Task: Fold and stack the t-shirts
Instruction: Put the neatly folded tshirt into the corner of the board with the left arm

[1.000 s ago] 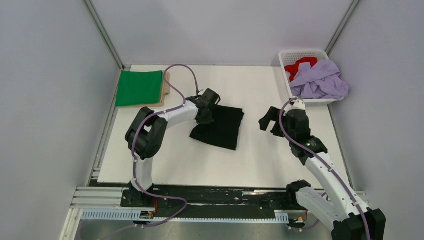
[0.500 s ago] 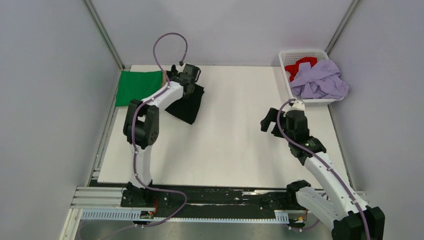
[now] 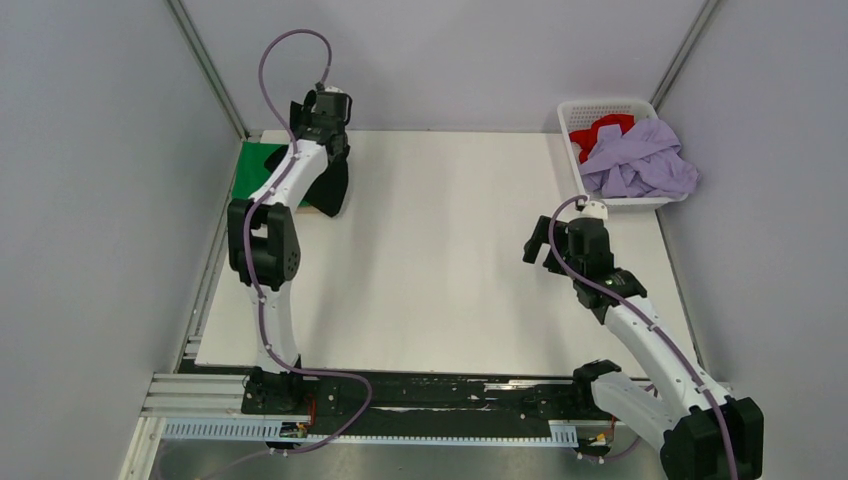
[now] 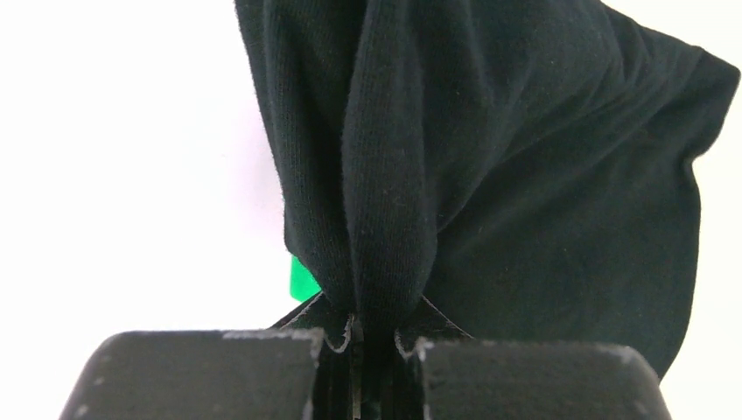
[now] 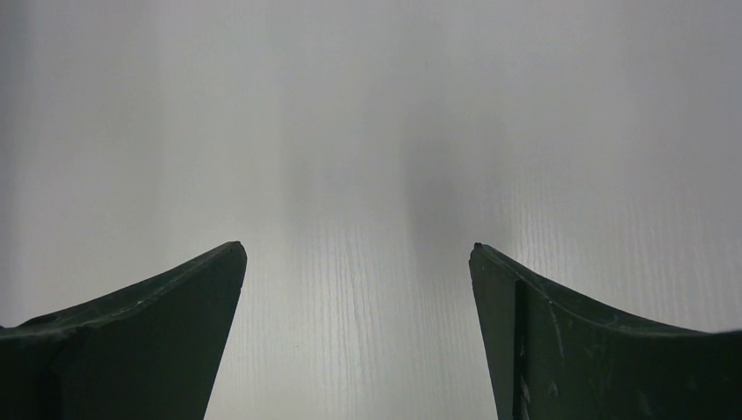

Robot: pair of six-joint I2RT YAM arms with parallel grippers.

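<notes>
One black tee [image 4: 490, 175] clamped in left pincer [image 4: 359, 337] | right pincer [image 5: 359, 289] agape | lower squarely onto green tee [image 3: 243, 180], far-left worktop corner

A white table [image 3: 450, 300] sits inside a booth, with plain grey walls [image 3: 440, 50] on three sides. Slim metal posts [image 3: 205, 65] rise at the back corners.

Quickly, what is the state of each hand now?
Left hand: closed on the black soft cloth t-shirt.
Right hand: open, holding nothing.

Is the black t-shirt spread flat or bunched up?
Bunched: the black t-shirt hangs in folds from the shut left gripper, by the green t-shirt.
</notes>
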